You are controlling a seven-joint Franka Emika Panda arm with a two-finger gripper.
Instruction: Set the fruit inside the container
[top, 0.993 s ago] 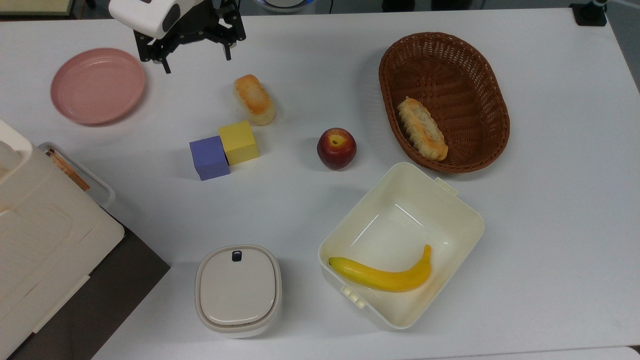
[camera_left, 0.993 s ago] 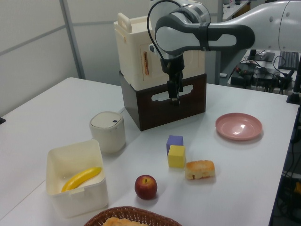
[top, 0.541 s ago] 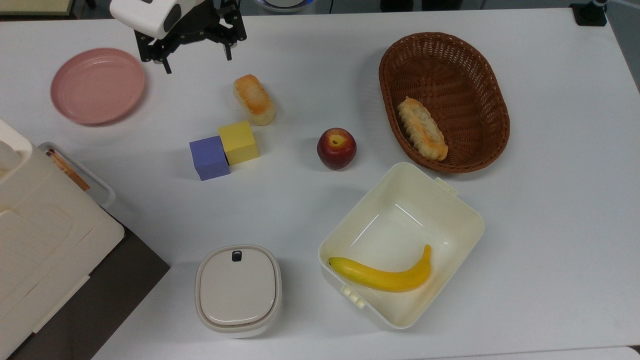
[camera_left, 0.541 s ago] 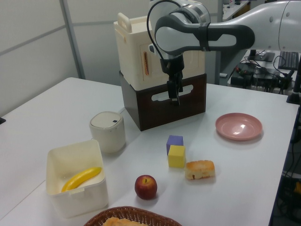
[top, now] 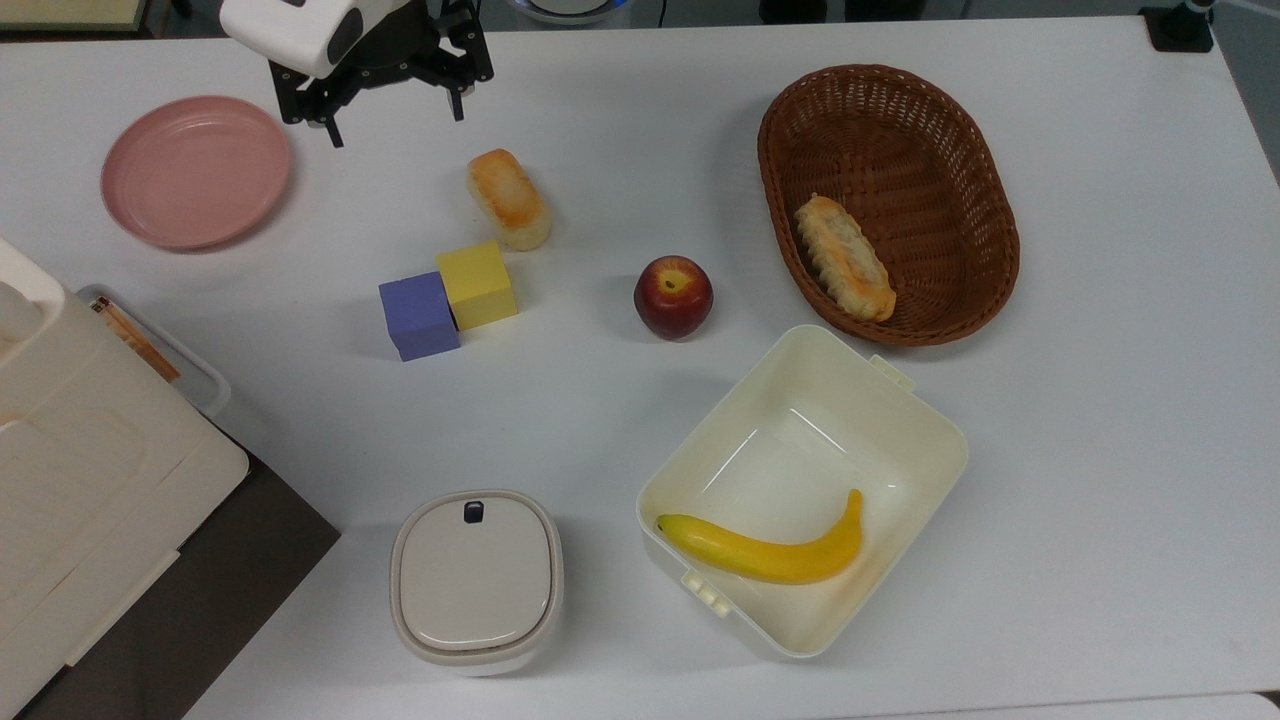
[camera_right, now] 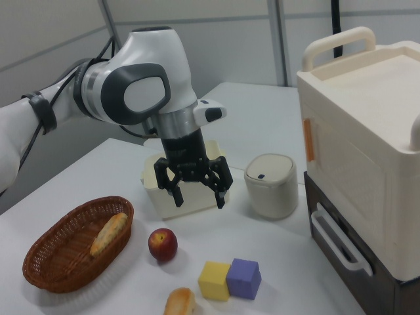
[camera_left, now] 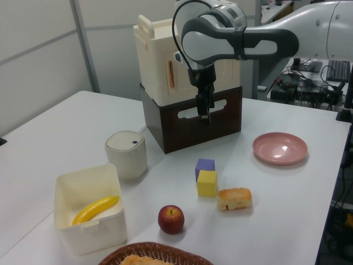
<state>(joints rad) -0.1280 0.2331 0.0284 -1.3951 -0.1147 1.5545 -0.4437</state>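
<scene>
Apple point(top: 673, 296) mid-surface, untouched — I see my jaws spread open near the far edge, container point(top: 900, 400) holding a banana point(top: 765, 550).

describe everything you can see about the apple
The apple is round and dark red, with a yellowish patch around its stem dimple, which faces up. It sits upright on the white table, touching nothing else. In the top view it lies between the yellow block and the wicker basket, just above the cream container.

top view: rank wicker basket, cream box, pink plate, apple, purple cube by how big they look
Largest to smallest:
1. cream box and wicker basket, too alike to separate
2. pink plate
3. apple and purple cube, about alike
</scene>
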